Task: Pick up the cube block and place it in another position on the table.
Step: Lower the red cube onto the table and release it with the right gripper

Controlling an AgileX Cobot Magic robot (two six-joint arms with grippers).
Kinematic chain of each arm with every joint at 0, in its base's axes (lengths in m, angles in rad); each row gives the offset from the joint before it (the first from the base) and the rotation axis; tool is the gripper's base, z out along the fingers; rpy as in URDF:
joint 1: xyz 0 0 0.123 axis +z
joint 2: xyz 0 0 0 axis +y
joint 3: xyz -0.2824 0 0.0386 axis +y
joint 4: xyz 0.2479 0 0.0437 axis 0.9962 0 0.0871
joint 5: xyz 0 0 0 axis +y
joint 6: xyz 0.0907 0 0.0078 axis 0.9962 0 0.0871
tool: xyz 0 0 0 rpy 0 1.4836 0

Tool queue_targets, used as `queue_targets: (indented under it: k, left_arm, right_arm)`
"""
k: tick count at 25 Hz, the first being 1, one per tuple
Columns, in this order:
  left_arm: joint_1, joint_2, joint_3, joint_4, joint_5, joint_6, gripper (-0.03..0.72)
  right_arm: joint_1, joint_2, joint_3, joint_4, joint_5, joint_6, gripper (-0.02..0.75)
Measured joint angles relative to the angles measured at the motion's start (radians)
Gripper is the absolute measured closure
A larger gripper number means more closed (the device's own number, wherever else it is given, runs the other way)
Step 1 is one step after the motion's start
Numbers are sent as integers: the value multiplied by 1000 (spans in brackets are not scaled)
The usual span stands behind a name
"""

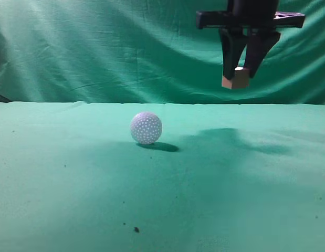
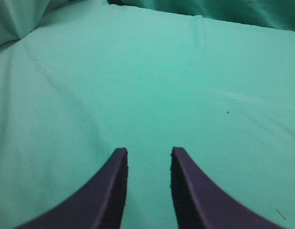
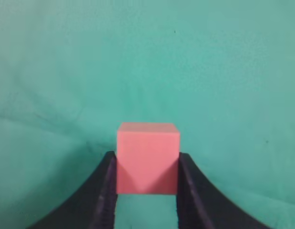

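One cube block (image 3: 147, 157) clamped, right claw (image 3: 146, 164)

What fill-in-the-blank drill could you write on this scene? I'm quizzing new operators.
1. The cube block is clamped by the ____ gripper.
2. The cube block hangs above the table, not ____ it.
3. The white ball rests on the ____.
4. The left gripper holds ____ between its jaws.

Missing words: right; touching; table; nothing
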Motion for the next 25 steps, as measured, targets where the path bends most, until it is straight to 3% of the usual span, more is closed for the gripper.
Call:
queue_targets:
  k: [5,17,22,25]
  left_arm:
    - [0,0,0,0,0,0,426]
    - [0,0,0,0,0,0,426]
    - [0,0,0,0,0,0,426]
    - [0,0,0,0,0,0,426]
  right_arm:
    - [-27,124,-128,-7,68,0,519]
    - [-119,184,-152,139,92,-10,519]
    - [-127,175,-152,146,99,-42,331]
    - [-126,136,-152,149,140,-69,338]
